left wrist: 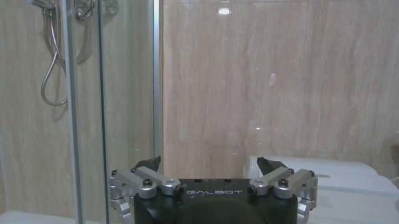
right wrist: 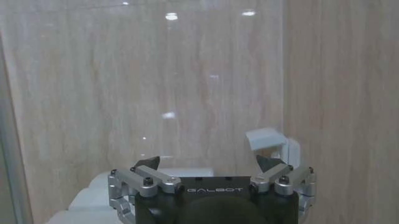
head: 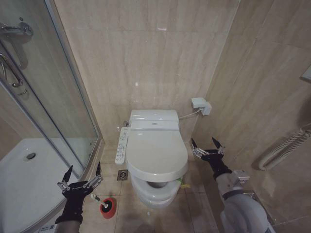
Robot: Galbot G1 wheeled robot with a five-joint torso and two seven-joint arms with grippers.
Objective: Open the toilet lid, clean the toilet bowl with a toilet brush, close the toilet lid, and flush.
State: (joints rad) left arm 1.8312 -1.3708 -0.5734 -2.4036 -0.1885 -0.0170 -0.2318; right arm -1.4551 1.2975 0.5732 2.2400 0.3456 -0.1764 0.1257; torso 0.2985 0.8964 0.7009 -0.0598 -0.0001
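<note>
The white toilet lid (head: 155,151) is slightly raised over the toilet bowl (head: 154,195), with a yellow-green band (head: 180,183) at its right edge. A white button strip (head: 122,145) runs along the bowl's left side. On the floor to the left of the bowl, the toilet brush (head: 96,198) stands in a small red cup (head: 108,207) with its pale handle leaning left. My left gripper (head: 82,174) (left wrist: 210,164) hovers open just above and left of the brush. My right gripper (head: 207,145) (right wrist: 209,163) is open beside the lid's right edge, apart from it.
A glass shower screen (head: 58,97) and a white shower tray (head: 29,170) close off the left. A floor drain (head: 122,174) lies beside the bowl. A white wall box (head: 200,104) (right wrist: 268,139) and a corrugated hose (head: 284,148) are on the right wall.
</note>
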